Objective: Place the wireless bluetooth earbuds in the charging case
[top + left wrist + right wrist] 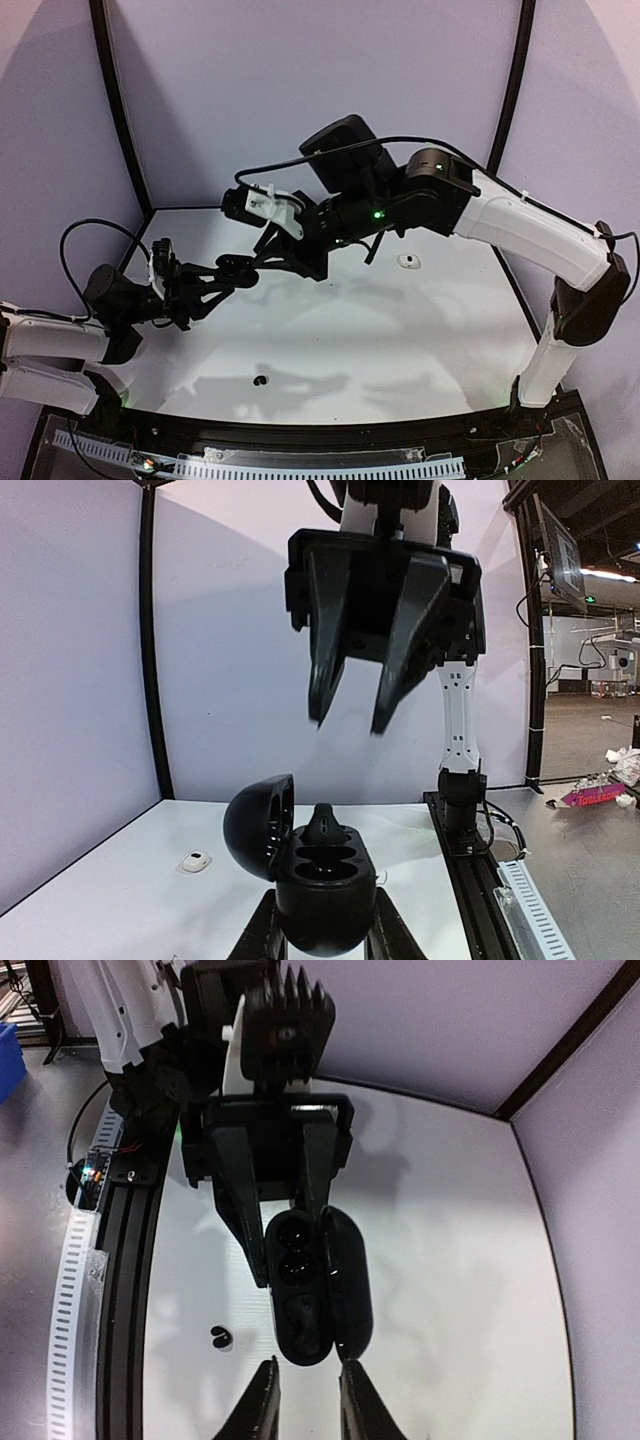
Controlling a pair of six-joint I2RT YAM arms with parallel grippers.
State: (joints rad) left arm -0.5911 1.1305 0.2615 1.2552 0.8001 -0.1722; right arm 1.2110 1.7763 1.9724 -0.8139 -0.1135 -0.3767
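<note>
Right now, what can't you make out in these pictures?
1. Top view: black charging case lost against the right arm's dark wrist.
2. Right wrist view: case sockets black on black, filled or empty unclear.
3. Top view: white object too small to identify.

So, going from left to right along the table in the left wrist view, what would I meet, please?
Small white object → open black charging case → right arm's base.

No legible text, labels or numbers except on the pink package.
</note>
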